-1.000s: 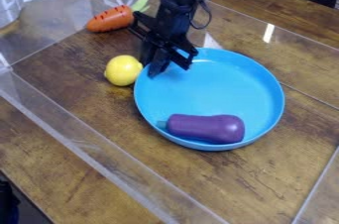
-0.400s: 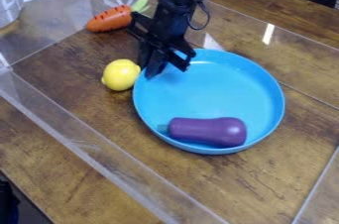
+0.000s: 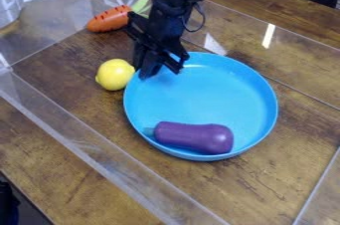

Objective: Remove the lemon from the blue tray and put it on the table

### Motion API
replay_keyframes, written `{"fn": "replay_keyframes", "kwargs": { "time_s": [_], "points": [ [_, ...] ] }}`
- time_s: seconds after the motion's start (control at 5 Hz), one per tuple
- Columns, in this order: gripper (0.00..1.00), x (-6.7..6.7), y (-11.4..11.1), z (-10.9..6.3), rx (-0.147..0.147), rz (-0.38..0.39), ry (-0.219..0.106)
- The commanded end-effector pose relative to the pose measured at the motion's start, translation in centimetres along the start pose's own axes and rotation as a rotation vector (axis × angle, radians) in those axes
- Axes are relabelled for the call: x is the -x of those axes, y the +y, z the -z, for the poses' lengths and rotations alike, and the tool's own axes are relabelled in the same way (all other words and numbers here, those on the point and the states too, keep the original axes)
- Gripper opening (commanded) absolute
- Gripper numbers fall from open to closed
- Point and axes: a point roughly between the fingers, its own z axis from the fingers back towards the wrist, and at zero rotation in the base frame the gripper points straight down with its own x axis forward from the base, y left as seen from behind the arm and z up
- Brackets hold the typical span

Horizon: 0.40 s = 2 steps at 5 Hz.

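We find the lemon (image 3: 115,74) already resting on the counter (image 3: 54,149), just outside the blue tray's (image 3: 253,90) left rim, near the counter's left clear wall. The fingers (image 3: 159,62) grip the tray's upper-left rim beside the lemon. An eggplant (image 3: 194,136) lies inside the tray near its front edge. We judge placement done; next move calls for letting go of the rim, then lifting clear without nudging the fruit.
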Motion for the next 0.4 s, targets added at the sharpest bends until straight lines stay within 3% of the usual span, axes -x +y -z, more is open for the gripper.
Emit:
{"fn": "replay_keyframes", "kwargs": {
  "time_s": [0.0, 0.2],
  "points": [
    [0.00, -1.0, 1.8, -3.1, -0.024, 0.011, -0.079],
    [0.00, -2.1, 1.8, -4.6, -0.035, 0.049, -0.109]
  ]
}}
